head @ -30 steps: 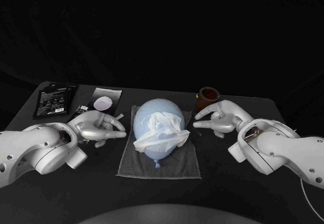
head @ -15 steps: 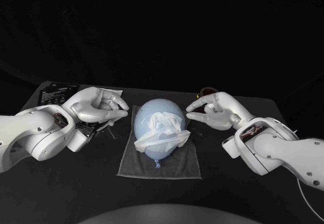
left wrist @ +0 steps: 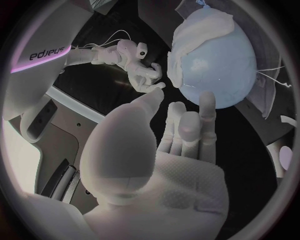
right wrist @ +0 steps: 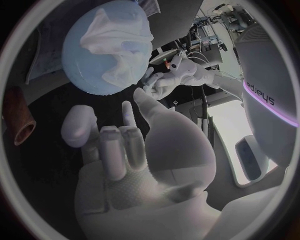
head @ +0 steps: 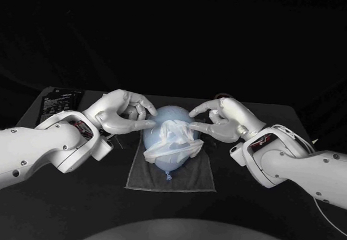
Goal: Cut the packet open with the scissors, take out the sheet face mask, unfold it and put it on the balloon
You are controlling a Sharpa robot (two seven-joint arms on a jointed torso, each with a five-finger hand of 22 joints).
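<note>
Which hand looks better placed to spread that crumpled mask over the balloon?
Probably the right hand: its fingertips sit beside the bunched upper edge of the mask on the balloon. The left hand is near the balloon's bare side. Both hold nothing.

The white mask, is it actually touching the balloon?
Touching. The head view shows the mask draped in crumpled folds across the balloon; the right wrist view shows it lying against the balloon's surface too.

On the table's far edge the right hand (head: 223, 118) hides most of the brown cup (right wrist: 17, 120), and the left arm (head: 49, 143) covers the near end of the black packet (head: 59, 100), whose print is too small to read.
</note>
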